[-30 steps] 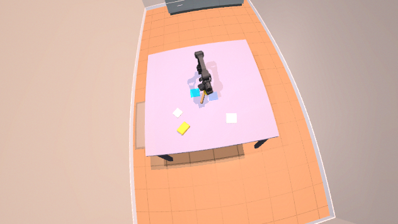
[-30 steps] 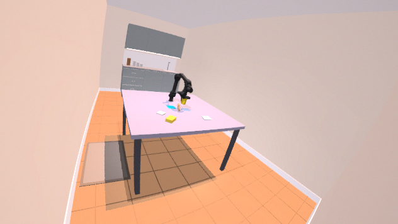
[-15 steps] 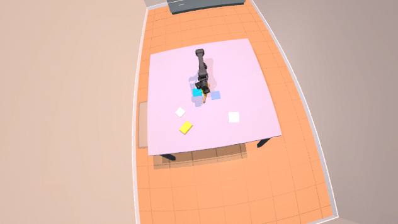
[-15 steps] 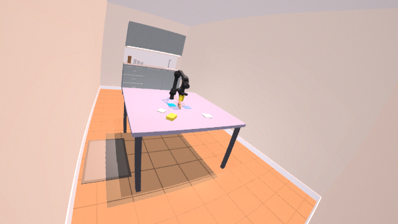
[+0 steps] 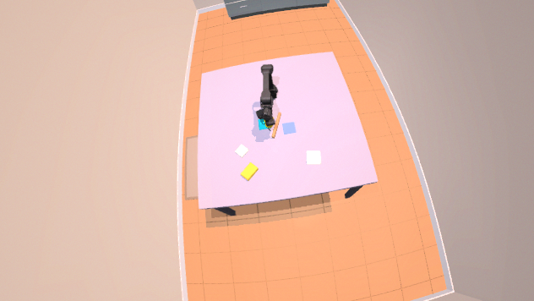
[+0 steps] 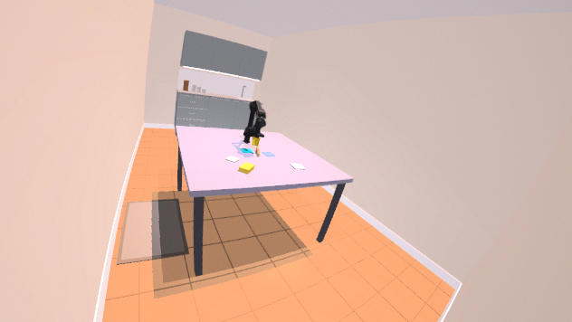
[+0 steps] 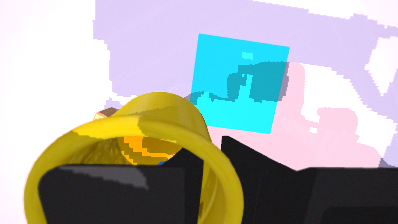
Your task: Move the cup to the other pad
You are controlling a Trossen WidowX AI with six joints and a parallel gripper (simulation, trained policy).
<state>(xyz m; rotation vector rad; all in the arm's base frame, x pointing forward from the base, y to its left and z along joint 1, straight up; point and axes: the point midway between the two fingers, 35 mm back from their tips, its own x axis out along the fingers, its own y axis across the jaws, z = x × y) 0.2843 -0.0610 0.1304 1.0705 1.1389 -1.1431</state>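
My jaws [image 5: 269,123] [image 6: 255,137] are gripping the yellow cup [image 6: 256,141] [image 7: 162,112] by its wall, holding it above the tabletop [image 5: 287,177] [image 6: 271,176], near the cyan pad [image 5: 262,124] [image 6: 246,150] [image 7: 240,112].

Yellow cup [image 5: 269,126] [image 6: 256,141] [image 7: 170,107] now closer to the cyan pad [image 5: 261,125] [image 6: 247,151] [image 7: 215,65], farther from the blue pad [image 5: 289,128] [image 6: 268,154].
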